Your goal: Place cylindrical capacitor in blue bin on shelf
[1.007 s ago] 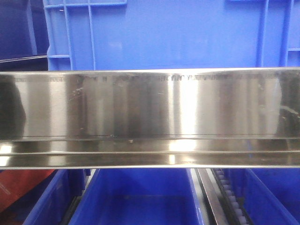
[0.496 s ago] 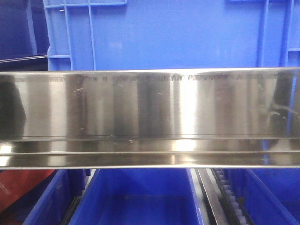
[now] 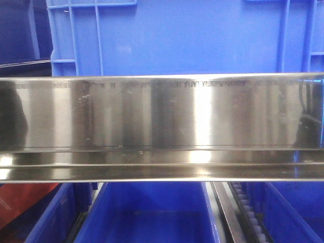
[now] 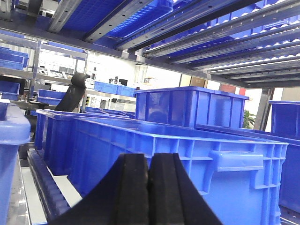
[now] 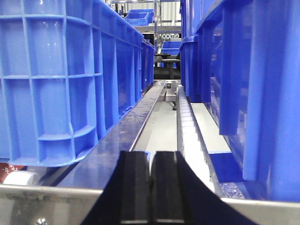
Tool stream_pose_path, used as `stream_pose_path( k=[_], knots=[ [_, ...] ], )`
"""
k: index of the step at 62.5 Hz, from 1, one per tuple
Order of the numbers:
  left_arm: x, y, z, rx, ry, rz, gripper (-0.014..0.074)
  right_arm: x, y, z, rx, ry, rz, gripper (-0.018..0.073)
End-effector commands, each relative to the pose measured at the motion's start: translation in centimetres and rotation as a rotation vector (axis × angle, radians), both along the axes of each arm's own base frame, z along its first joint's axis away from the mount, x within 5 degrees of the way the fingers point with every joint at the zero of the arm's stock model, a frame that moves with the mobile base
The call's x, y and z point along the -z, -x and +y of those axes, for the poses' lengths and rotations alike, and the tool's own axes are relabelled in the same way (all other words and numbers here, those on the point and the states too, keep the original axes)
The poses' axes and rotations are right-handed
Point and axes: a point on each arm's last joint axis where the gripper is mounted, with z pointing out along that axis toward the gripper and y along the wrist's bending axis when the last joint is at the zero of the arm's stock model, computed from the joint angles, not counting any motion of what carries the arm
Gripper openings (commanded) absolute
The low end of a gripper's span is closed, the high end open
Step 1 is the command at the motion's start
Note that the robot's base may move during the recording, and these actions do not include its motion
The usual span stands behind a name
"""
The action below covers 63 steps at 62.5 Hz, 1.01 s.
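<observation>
Both claws, left claw (image 4: 149,187) and right claw (image 5: 151,187), pressed together, blue bins (image 5: 61,84) flanking a narrow shelf (image 3: 162,126) lane.

Far back in the left wrist view stands a brown cardboard box (image 4: 192,82). A red box (image 4: 228,87) sits just right of it, and a green plant (image 4: 247,119) lower and further right. A black hooked shape (image 4: 75,91) (too dim to name) rises well left of the cardboard box.

two claws (image 4: 149,187), one shelf (image 3: 162,126)
</observation>
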Motion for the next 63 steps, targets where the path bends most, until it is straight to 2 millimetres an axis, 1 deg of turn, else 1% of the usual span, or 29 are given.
stream_pose_path(
  k=[1, 50, 55, 59, 63],
  knots=[
    [-0.1, 0.1, 0.1, -0.009, 0.013, -0.006, -0.0111, -0.1, 0.0, 0.0, 0.007, 0.001, -0.026, -0.0168],
    [0.0, 0.0, 0.1, -0.009, 0.013, -0.004, -0.0111, -0.1, 0.0, 0.0, 0.007, 0.001, -0.026, -0.0168],
    [0.5, -0.1, 0.0, -0.010, -0.008, 0.005, -0.0111, -0.1, 0.0, 0.0, 0.007, 0.001, -0.026, -0.0168],
    [1.4, -0.4, -0.1, -0.032, -0.080, -0.001, -0.0111, -0.1, 0.0, 0.0, 0.007, 0.001, -0.026, -0.0168],
    [2.6, -0.8, -0.2, -0.036, -0.067, 0.043, -0.0111, -0.1, 0.0, 0.0, 0.007, 0.001, -0.026, -0.0168]
  ],
)
